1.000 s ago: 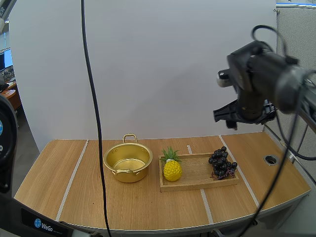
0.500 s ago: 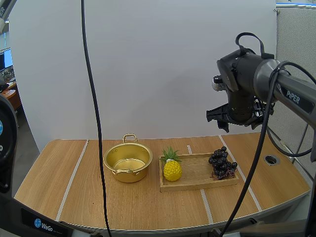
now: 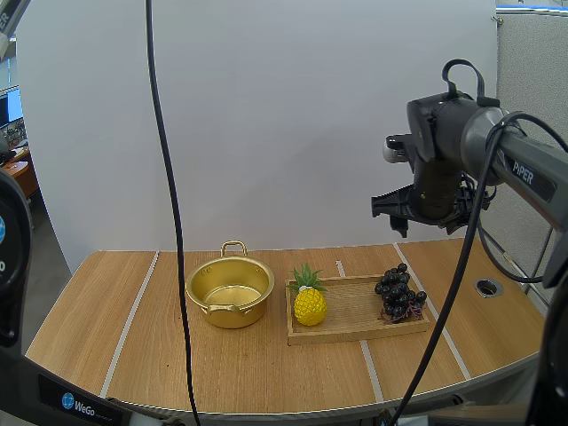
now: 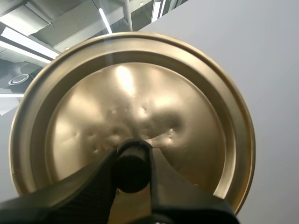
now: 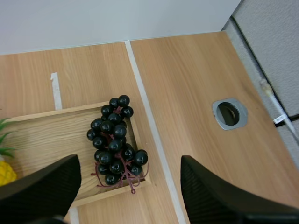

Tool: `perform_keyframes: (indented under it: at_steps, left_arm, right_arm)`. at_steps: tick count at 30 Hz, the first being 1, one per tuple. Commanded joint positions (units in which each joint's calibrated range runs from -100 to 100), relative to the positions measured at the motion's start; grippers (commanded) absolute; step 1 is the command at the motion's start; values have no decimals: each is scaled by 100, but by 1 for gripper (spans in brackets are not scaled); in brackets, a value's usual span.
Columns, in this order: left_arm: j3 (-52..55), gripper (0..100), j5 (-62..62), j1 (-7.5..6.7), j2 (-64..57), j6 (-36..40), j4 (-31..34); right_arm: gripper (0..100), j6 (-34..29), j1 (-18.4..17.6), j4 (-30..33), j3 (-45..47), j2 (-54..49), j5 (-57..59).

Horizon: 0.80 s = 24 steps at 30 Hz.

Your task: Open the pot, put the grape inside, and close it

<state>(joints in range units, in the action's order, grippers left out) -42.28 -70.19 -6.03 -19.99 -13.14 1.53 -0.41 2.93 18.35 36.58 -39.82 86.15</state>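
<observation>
On the table [image 3: 231,364] the gold pot [image 3: 230,290] stands open and empty, one handle toward the back wall, the other toward the front edge. Just right of it lies a wooden tray [image 3: 355,311], not quite touching. Pineapple [image 3: 309,300] upright at the tray's left end; the bunch of dark grapes [image 3: 399,291] at its right end, against the right rim, a few berries reaching the far rim. The lid [image 4: 140,107] is off the pot: left gripper [image 4: 132,168] clamped on its black knob [image 4: 132,158], one finger on each side, the lid's gold top facing the wrist camera. Right gripper [image 3: 424,211] hangs high above the table, over the tray's right end. Seen from the right wrist, the fingers [image 5: 44,186] stand wide apart, holding nothing, the grapes below between them. A round grey-rimmed hole [image 5: 229,113] sits in the tabletop to the right of the tray, well apart from it.
</observation>
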Motion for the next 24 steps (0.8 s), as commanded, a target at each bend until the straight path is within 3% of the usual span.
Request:
perform_keyframes:
  at_steps: [1,3,7,18,24]
  left_arm:
    - [-62,0,206,-4,-26,33,53]
    - [-62,0,206,-4,-26,33,53]
    - [-62,0,206,-4,-26,33,53]
    - [-62,0,206,-4,-26,33,53]
    - [-62,0,206,-4,-26,33,53]
  right_arm:
    - [100,1317,829,-1311,-37,-9,-554]
    - [100,2033,1229,-2194,-37,78,-588]
    - [100,2938,1706,-3051,-37,331,-567]
    - [100,3233,1724,-3129,-37,1281,-902]
    - [100,3873,1724,-3840,-37,2044,-913]
